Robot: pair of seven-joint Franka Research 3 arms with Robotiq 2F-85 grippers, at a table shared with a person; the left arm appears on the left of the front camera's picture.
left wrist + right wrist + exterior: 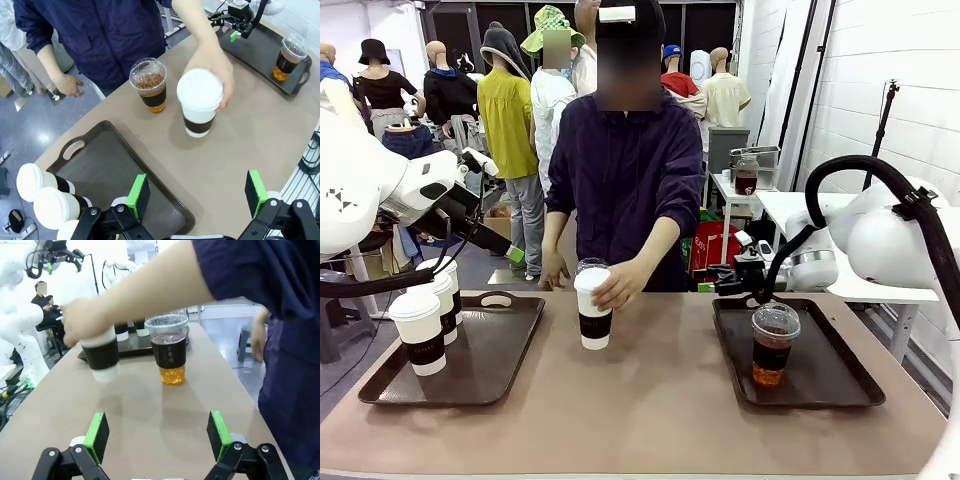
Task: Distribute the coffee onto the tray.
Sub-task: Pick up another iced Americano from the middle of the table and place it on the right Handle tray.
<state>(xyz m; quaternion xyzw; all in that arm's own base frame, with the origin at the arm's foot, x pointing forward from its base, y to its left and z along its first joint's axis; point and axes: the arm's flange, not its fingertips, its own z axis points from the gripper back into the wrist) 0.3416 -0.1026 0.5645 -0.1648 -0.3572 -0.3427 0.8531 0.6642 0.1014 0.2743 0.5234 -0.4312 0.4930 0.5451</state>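
Observation:
The person's hand holds a white paper cup with a dark sleeve (593, 312) (199, 102) (101, 360) on the table's middle. Close behind it stands a clear dome-lidded cup of coffee (590, 266) (148, 85) (170, 350). Three white sleeved cups (428, 320) (37, 182) stand at the left end of the left tray (490, 355) (105, 167). Another clear cup (774, 345) (288, 56) stands on the right tray (830, 375). My left gripper (505, 245) (197, 195) hovers open above the left tray's near edge. My right gripper (715, 282) (158, 436) is open over the right tray's far left corner, facing the middle cups.
The person stands at the far side of the table with the other hand resting near the far edge (555, 272). Bare table (650, 410) lies between the middle cups and each tray. The right half of the left tray is free.

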